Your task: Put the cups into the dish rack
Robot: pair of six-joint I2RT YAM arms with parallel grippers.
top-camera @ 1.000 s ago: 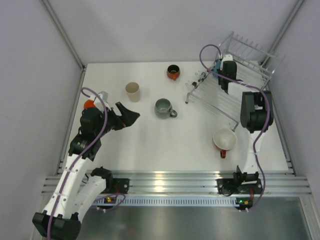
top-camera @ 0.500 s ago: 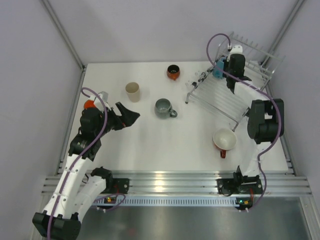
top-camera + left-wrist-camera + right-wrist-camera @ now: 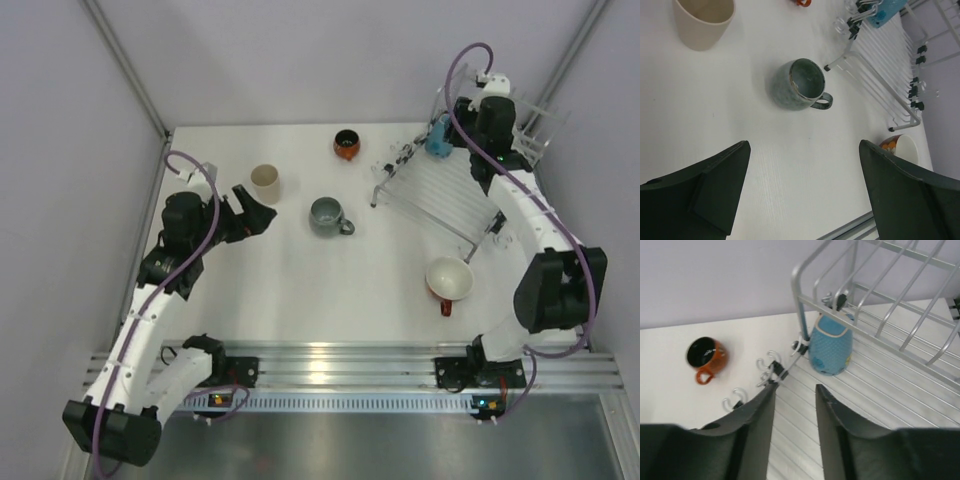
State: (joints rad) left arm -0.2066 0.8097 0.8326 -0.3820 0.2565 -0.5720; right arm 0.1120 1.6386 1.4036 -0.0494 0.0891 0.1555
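The right claw (image 3: 794,395) stood partly open and empty, just short of the light blue cup (image 3: 830,350). The cup, finely textured and apparently inverted for draining, sat in the far-left corner of the wire dish rack (image 3: 801,310). The left claw (image 3: 802,150) gaped wide and empty over the desk (image 3: 715,100), near the glazed grey mug (image 3: 797,90).

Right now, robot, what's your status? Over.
Left gripper open, empty, grey mug ahead, nothing between. Right gripper open, empty, over rack. Blue cup in rack corner.
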